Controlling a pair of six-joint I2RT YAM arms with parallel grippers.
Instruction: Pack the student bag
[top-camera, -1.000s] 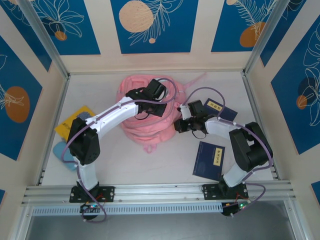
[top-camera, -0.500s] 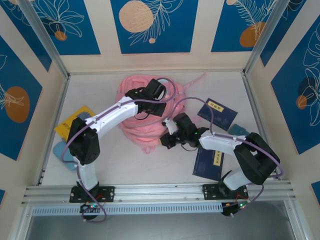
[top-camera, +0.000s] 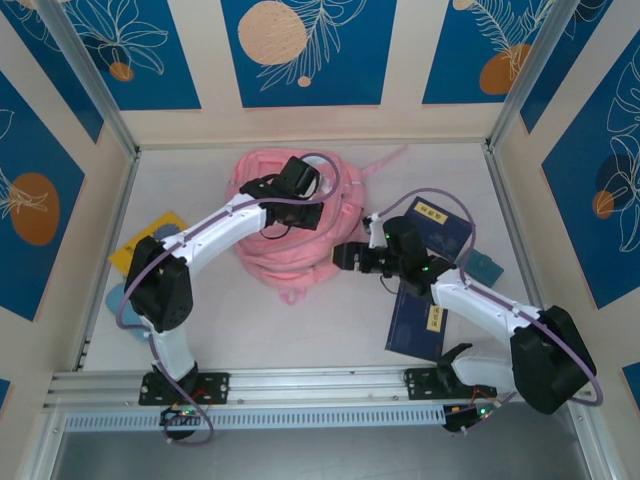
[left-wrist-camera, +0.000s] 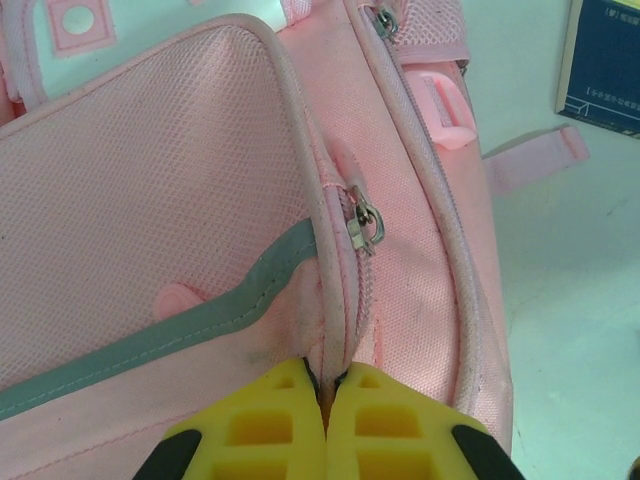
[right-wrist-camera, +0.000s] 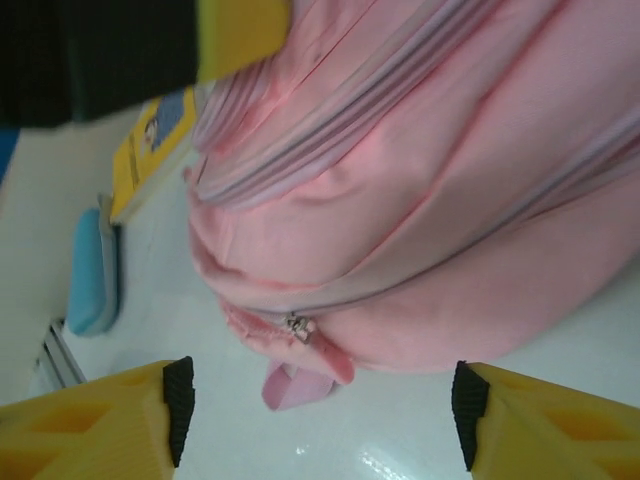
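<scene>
We see the pink student bag (top-camera: 285, 262) lying mid-table (top-camera: 300, 330), between the two arms. The left gripper (left-wrist-camera: 325, 378) is pinched tight on its seam just below a zip pull (left-wrist-camera: 364, 226); the right gripper (right-wrist-camera: 320, 400) stands wide and empty, facing the bag's lower edge, a dark blue book (top-camera: 418, 320) nearby
</scene>
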